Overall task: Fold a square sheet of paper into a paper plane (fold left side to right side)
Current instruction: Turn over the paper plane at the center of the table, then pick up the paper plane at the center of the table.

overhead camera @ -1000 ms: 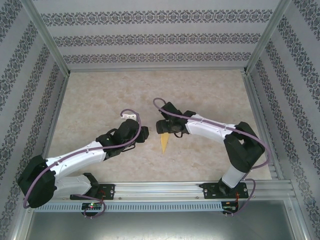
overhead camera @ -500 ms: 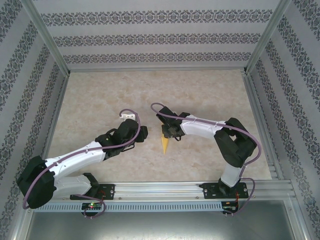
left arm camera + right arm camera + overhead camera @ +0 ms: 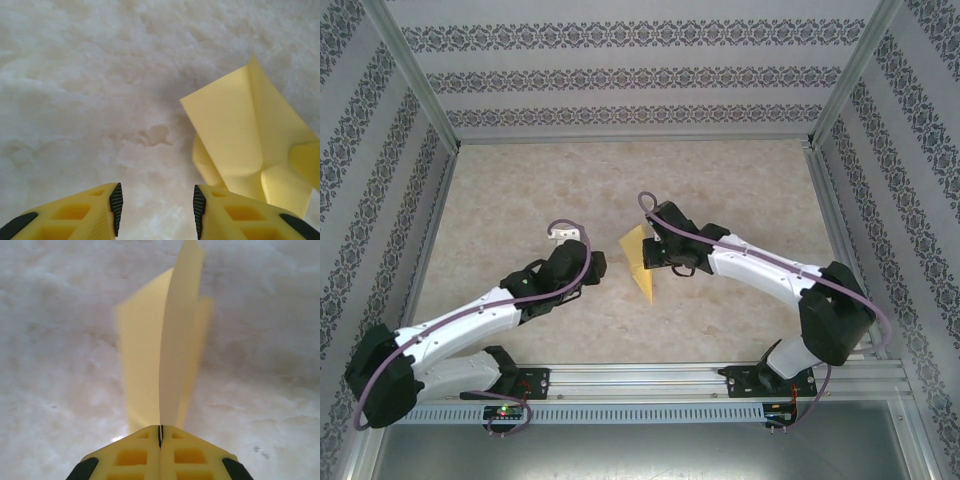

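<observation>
The right arm (image 3: 770,272) is extended from its base at the near right, with the elbow carried out to the right and the forearm reaching left toward the middle of the surface (image 3: 520,190). The right end effector (image 3: 652,254) (image 3: 160,432) is closed completely, its fingers pressed together on an edge of the paper (image 3: 638,262) (image 3: 165,355). The paper is held partly raised, with a creased flap fanning away from the fingers and a pointed tip directed toward the near edge. Whether that tip touches the surface cannot be told.

The left arm (image 3: 480,312) is stretched low and diagonally from the near left. The left end effector (image 3: 603,265) (image 3: 156,205) is positioned just left of the paper (image 3: 240,140), about half open, and nothing is held between its fingers.
</observation>
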Motion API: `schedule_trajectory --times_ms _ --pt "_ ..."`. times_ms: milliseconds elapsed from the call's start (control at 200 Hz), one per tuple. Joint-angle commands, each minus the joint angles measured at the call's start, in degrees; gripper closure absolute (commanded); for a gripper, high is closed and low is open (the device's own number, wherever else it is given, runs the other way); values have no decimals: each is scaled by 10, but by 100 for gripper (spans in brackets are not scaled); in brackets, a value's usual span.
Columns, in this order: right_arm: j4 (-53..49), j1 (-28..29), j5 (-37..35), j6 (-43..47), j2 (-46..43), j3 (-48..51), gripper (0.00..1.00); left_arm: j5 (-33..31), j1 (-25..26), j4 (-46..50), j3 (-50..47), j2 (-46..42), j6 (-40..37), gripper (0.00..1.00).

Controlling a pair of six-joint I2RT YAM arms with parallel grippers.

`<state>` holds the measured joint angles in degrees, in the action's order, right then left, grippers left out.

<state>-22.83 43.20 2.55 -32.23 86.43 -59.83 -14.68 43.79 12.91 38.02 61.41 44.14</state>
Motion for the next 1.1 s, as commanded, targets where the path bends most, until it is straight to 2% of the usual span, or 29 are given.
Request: schedule_trajectory --times_ms 0,85,240,290,365,485,629,699,824,929,1094 --pt "57 -20 85 -13 -11 51 100 -39 -5 28 -5 -33 23 55" --pt "108 -43 122 -36 -6 102 100 -42 -5 34 -8 -44 25 55" --pt "134 -85 119 -40 7 164 98 -41 -6 48 -2 -44 25 54" --pt "129 -96 112 -33 0 176 93 -39 -5 48 0 -44 26 54" --pt "92 -108 87 -13 -21 177 86 -33 -5 46 2 -44 26 54" --pt "-9 -117 -3 25 -62 158 70 -30 -5 42 4 -40 23 53" --pt "-122 -123 -76 70 -79 119 64 -29 -5 39 5 -34 17 52" --pt "-129 -107 -57 83 -99 112 61 -30 -5 40 8 -32 14 52" --pt "-91 -74 33 75 -130 123 51 -29 -5 36 9 -30 12 50" --pt "-103 -65 41 56 -126 128 43 -28 -6 34 7 -29 10 47" --pt "-78 -59 90 32 -115 155 39 -29 -5 34 8 -30 5 43"
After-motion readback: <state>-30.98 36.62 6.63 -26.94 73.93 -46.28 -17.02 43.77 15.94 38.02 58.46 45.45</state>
